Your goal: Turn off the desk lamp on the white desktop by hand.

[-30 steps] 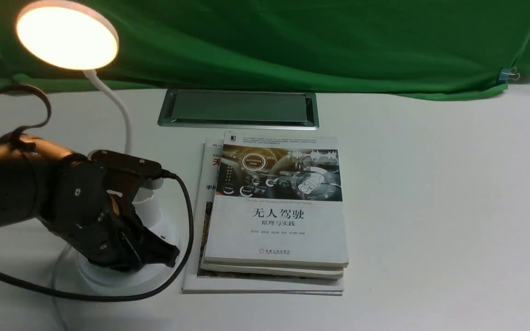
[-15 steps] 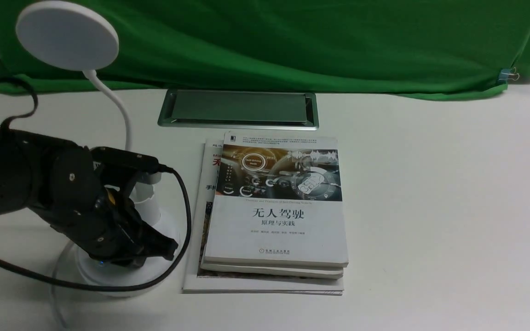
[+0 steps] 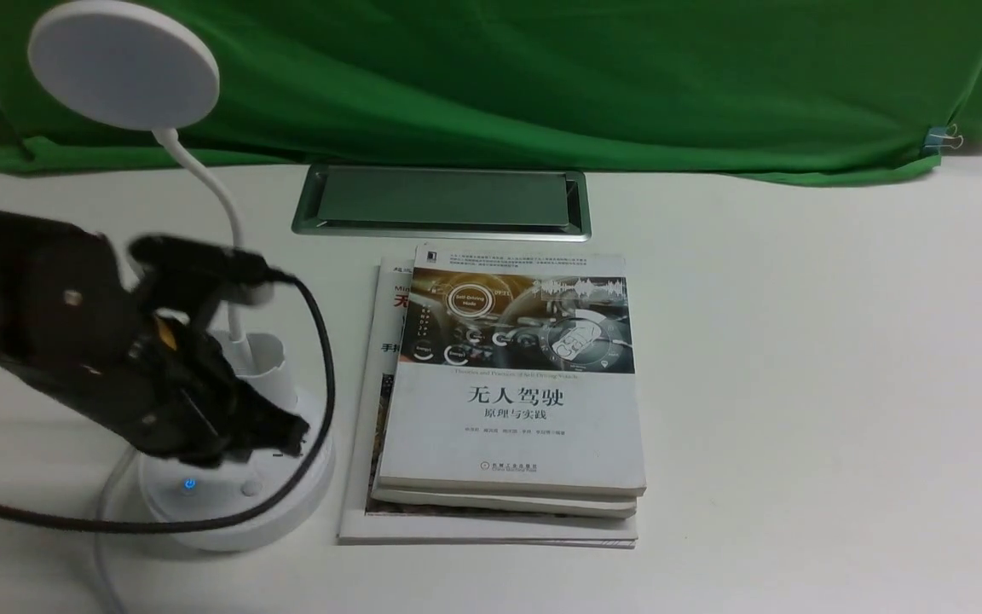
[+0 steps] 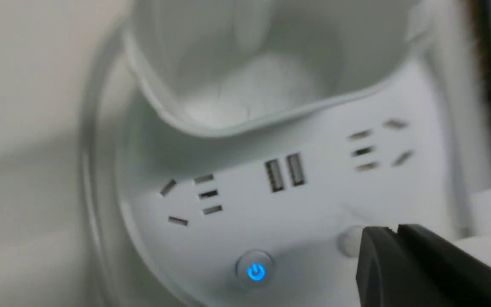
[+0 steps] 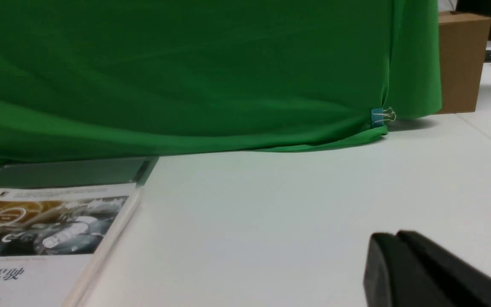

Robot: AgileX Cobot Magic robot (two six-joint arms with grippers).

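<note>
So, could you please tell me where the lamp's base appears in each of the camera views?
Front view: the lamp base sits at the lower left, just left of the stack of books.
Left wrist view: the lamp base fills most of the picture, close up.
Right wrist view: not in it.
Shared landmark: the blue power button links the front and left wrist views; the stack of books links the front and right wrist views.

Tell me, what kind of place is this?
Probably a robot test lab set up like a study desk: a green cloth backdrop hangs behind the white desktop, which holds a desk lamp and stacked books.
</note>
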